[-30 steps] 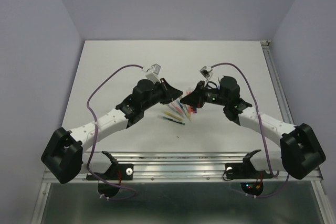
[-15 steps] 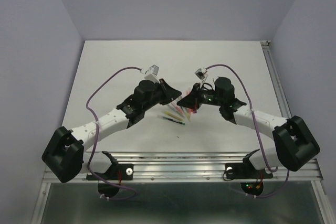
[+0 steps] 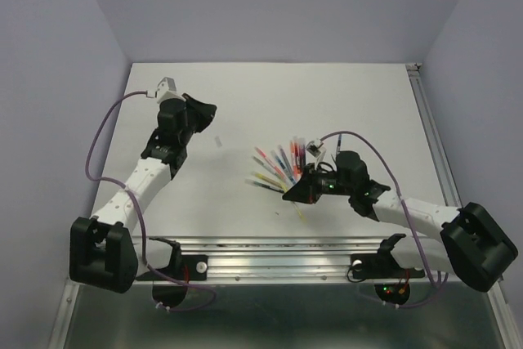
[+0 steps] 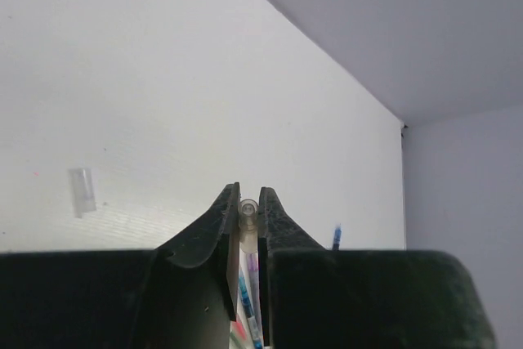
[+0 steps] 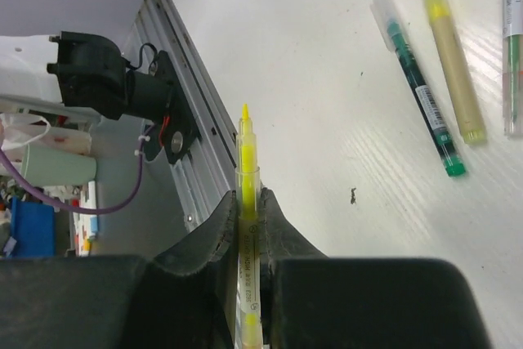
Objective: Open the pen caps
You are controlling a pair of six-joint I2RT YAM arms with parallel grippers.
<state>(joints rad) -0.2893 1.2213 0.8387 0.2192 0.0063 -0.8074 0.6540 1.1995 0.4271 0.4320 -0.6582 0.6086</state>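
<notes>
Left gripper (image 3: pixel 204 110) at upper left pinches a pen cap (image 4: pixel 248 205) — right gripper (image 3: pixel 288 194), lower centre, clamps a yellow pen (image 5: pixel 247 161).

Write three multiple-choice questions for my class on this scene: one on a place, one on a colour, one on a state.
1. Where does the loose cap lie?
A. On the table, left of the pens in the top view
B. On the floor
C. In a box

2. What colour is the pen in the right gripper?
A. Green
B. Yellow
C. Blue

3. How is that pen's tip?
A. Capped
B. Bare
C. Snapped off

Answers: 1 A, it rests alone on the white surface, apart from the fan of pens. 2 B, the right wrist view shows a yellow body clamped in the gripper. 3 B, the pointed yellow tip sticks out with no cap over it.
</notes>
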